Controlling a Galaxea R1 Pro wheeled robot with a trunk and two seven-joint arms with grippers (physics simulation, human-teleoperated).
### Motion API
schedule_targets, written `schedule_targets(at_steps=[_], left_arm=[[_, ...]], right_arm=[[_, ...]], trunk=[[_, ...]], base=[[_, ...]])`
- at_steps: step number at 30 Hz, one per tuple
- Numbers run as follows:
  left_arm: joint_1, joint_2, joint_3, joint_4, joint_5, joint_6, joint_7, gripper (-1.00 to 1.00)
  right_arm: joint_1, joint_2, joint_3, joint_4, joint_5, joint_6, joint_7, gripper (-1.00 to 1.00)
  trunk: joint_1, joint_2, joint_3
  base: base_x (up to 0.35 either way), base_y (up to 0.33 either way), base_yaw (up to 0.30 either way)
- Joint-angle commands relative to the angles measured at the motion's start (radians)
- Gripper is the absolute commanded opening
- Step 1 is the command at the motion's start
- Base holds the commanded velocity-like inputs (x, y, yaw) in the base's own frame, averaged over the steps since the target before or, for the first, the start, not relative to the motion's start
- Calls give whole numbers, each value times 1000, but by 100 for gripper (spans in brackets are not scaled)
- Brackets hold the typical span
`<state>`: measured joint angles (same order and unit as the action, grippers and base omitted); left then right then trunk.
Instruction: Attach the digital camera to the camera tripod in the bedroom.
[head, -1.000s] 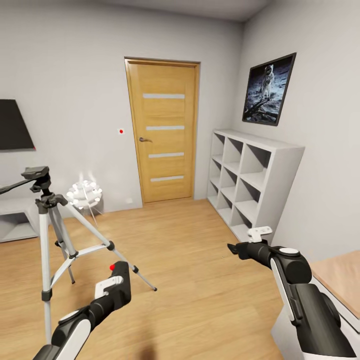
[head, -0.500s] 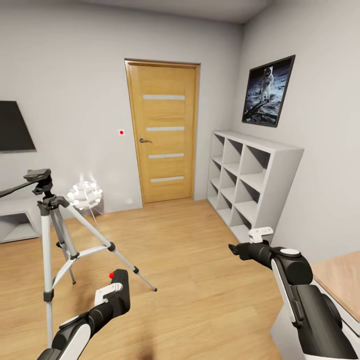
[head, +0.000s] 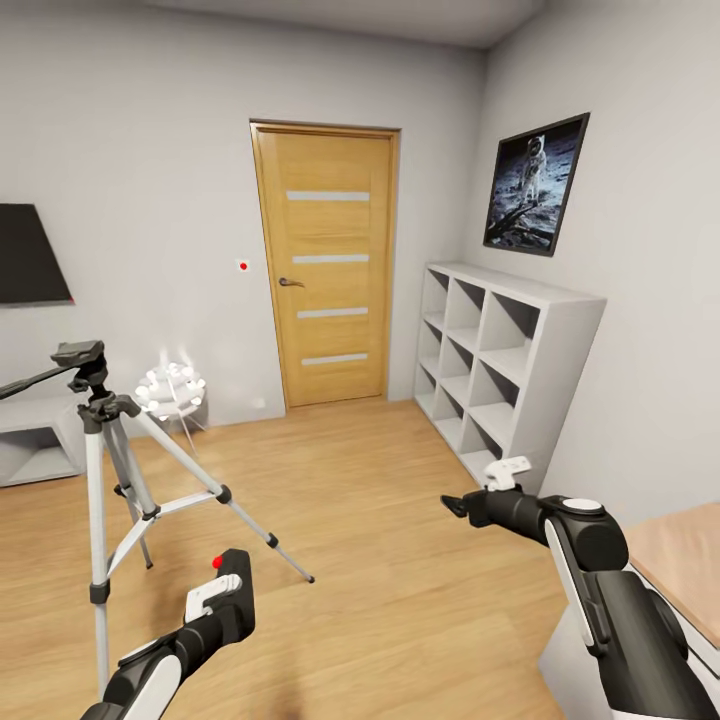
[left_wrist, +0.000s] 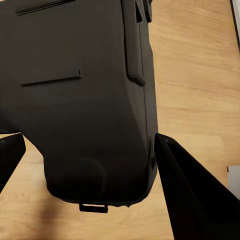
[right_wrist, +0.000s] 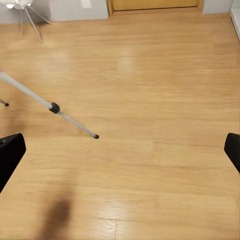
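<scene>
At lower left of the head view, the left gripper points up over the wood floor, just right of the tripod; a red dot sits beside its tip; whether its jaws are parted cannot be told from there. Its wrist view shows a black camera between the two fingers; they appear to clamp it. Right gripper hovers above the floor near the white shelf; its wrist view shows fingertips at opposite edges, spread wide, nothing between; a tripod leg crosses the floor below. Tripod stands on three spread legs, head bare, pan handle pointing left. Door closed on the far wall; a picture hangs above the shelf.
</scene>
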<state>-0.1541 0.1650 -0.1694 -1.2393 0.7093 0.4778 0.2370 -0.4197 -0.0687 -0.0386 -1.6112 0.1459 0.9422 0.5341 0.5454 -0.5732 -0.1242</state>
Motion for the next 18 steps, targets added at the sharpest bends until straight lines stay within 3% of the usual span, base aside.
schedule_targets(at_steps=[1,3,4,8,18], left_arm=[[-1,1,-2,-1,9,1,8,-100],[-1,0,-2,-1,9,-1,8,-100],[-1,0,-4,0,9,-3,8,-100],[-1,-1,-6,0,8,-5,6,-100],[-1,-1,-8,0,7,-5,3,-100]], right_arm=[[-1,0,-1,-1,11,3,21,100],[-1,-1,-1,-1,11,2,53,100],[-1,-1,-4,-1,14,-1,114,100],[-1,-2,-7,-1,15,-5,149,100],[-1,0,-3,-1,17,-7,160,100]], trunk=[[0,-2,-2],[0,-2,-2],[0,-2,-2],[0,-2,-2],[0,-2,-2]], base=[[0,0,0],[0,0,0],[7,0,0],[93,0,0],[300,-54,0]])
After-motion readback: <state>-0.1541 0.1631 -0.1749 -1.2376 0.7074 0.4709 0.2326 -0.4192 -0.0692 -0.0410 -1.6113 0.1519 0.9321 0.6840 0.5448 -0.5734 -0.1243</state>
